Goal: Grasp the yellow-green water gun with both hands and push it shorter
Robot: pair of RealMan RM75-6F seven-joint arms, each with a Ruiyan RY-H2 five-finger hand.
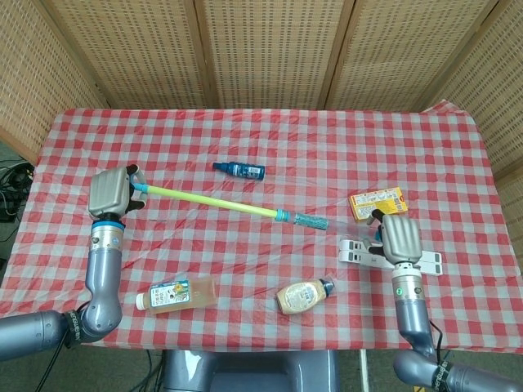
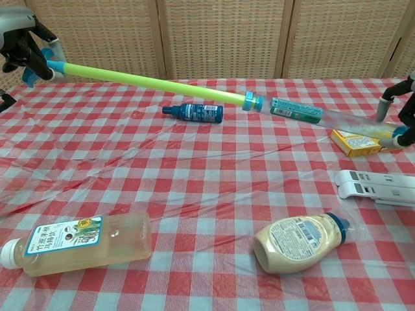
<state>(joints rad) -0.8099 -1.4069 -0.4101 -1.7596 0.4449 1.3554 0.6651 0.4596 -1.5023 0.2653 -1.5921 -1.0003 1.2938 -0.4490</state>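
Observation:
The yellow-green water gun (image 1: 216, 201) (image 2: 152, 80) is a long thin rod with a clear barrel (image 2: 324, 115) at its right end, held in the air across the table. My left hand (image 1: 111, 192) (image 2: 24, 43) grips the blue handle at the rod's left end. My right hand (image 1: 399, 238) (image 2: 401, 113) holds the blue tip at the barrel's right end; only its fingers show at the chest view's edge. A blue collar (image 2: 252, 100) joins rod and barrel.
A small blue bottle (image 1: 239, 170) lies behind the rod. A yellow box (image 1: 377, 202) and a white two-piece device (image 1: 368, 254) lie by my right hand. A tea bottle (image 1: 176, 294) and a squeeze sauce bottle (image 1: 303, 294) lie near the front edge.

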